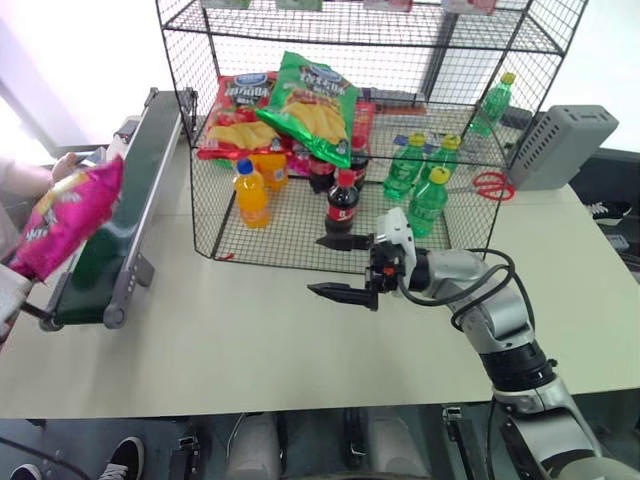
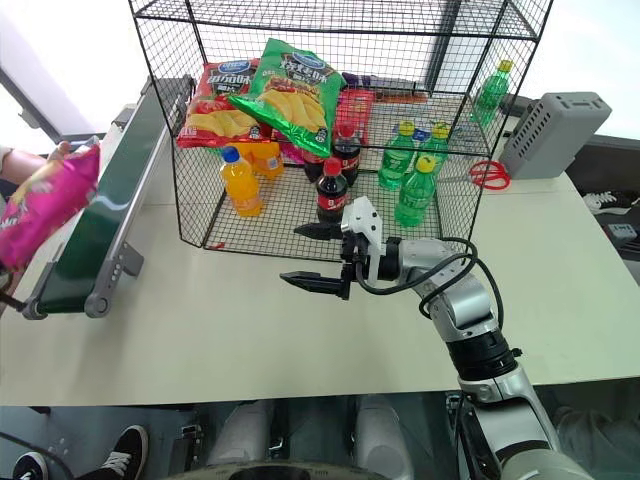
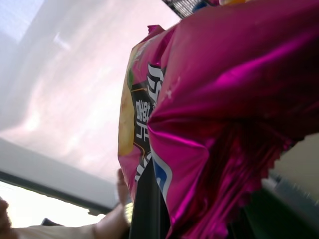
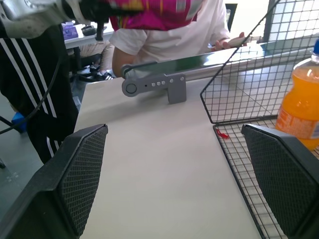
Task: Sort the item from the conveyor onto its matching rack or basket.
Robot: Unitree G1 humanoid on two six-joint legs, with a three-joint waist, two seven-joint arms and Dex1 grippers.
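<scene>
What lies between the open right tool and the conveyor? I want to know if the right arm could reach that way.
Bare white table in the left eye view; between the right tool and the conveyor nothing stands.

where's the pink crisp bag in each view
Left eye view: pink crisp bag at far left, over the conveyor's near end.
Right eye view: far left edge, beside the conveyor.
Left wrist view: close up, across the centre and right.
Right wrist view: top centre, above the conveyor.
Shared landmark: the conveyor.

Beige table (image 1: 250, 350): conveyor (image 1: 120, 215), rack (image 1: 300, 240)
</scene>
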